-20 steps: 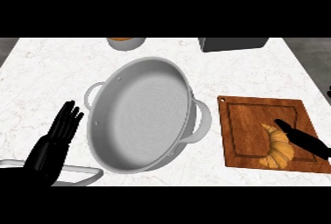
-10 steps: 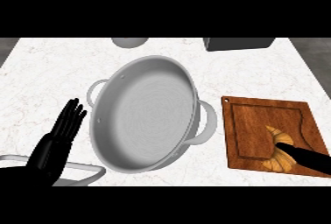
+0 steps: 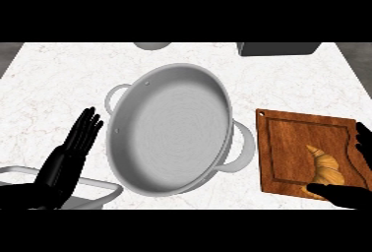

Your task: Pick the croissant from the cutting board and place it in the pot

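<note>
A golden croissant (image 3: 327, 166) lies on the right half of the wooden cutting board (image 3: 287, 152), right of the pot. The wide grey two-handled pot (image 3: 170, 130) sits in the middle of the counter with nothing in it. My right hand (image 3: 341, 195) comes in at the lower right corner. Its thumb lies at the croissant's near end, and its fingers (image 3: 362, 143) show at the right edge beyond the pastry. The hand is spread around the croissant and has not closed on it. My left hand (image 3: 71, 156) rests open at the lower left, fingers up.
A white tray rim (image 3: 98, 188) sits at the lower left beside my left hand. A grey bowl (image 3: 151, 46) and a dark box (image 3: 280, 48) stand at the counter's far edge. The board's right side runs close to the counter's edge.
My right hand has slid down off the croissant's top, and now brackets it with thumb and fingers. More of the croissant shows. The left hand has stayed still.
</note>
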Controlling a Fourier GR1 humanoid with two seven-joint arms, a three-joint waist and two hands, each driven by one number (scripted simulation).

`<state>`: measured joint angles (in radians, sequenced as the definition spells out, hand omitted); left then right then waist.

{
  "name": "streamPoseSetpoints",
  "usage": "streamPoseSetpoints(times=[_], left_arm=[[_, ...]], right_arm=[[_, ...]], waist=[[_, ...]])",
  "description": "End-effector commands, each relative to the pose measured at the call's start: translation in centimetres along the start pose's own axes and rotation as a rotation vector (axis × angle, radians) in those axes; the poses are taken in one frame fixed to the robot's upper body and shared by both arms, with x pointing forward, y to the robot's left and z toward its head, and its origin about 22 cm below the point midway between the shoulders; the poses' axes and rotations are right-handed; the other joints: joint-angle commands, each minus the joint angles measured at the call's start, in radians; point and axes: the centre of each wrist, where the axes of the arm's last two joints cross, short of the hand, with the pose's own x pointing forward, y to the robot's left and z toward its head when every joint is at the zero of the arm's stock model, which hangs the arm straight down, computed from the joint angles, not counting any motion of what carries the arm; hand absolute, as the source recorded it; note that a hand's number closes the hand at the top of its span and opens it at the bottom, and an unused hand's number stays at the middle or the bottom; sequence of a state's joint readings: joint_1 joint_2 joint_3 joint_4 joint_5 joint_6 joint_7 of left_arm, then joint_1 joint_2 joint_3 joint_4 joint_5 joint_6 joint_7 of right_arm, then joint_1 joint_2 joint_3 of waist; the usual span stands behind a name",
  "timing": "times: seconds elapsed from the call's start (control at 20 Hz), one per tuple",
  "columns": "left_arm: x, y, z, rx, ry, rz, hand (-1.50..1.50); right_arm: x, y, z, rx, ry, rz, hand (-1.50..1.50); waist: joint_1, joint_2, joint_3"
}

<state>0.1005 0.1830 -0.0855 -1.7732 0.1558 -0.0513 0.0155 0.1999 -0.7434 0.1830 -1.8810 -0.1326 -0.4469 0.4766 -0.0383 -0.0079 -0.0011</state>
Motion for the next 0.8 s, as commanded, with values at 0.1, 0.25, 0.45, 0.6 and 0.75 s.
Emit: streamPoseSetpoints(times=[0.1,0.25,0.45,0.6,0.75], left_arm=[[-4.6,0.7,0.8,-0.065,0.327,-0.093,0.0],[-3.7,0.4,-0.7,-0.046,0.324,-0.114,0.0],[-4.2,0.7,0.8,-0.06,0.339,-0.087,0.0],[-4.8,-0.2,0.3,-0.051,0.316,-0.09,0.0],[-3.8,0.0,-0.6,-0.037,0.333,-0.092,0.0]], right_arm=[[-0.5,0.1,0.2,0.058,0.077,0.052,-1.5],[-2.3,0.2,-0.2,0.01,0.061,0.062,-1.5],[-2.8,-1.5,-0.4,-0.042,0.022,0.062,-1.5],[-3.4,-1.0,0.0,-0.031,0.025,0.023,-1.5],[-3.7,1.0,0.6,0.037,-0.035,-0.066,-1.5]], waist=[[0.005,0.019,0.0],[-0.008,0.021,0.003],[-0.011,0.015,0.003],[-0.015,0.016,0.002],[-0.023,0.018,0.004]])
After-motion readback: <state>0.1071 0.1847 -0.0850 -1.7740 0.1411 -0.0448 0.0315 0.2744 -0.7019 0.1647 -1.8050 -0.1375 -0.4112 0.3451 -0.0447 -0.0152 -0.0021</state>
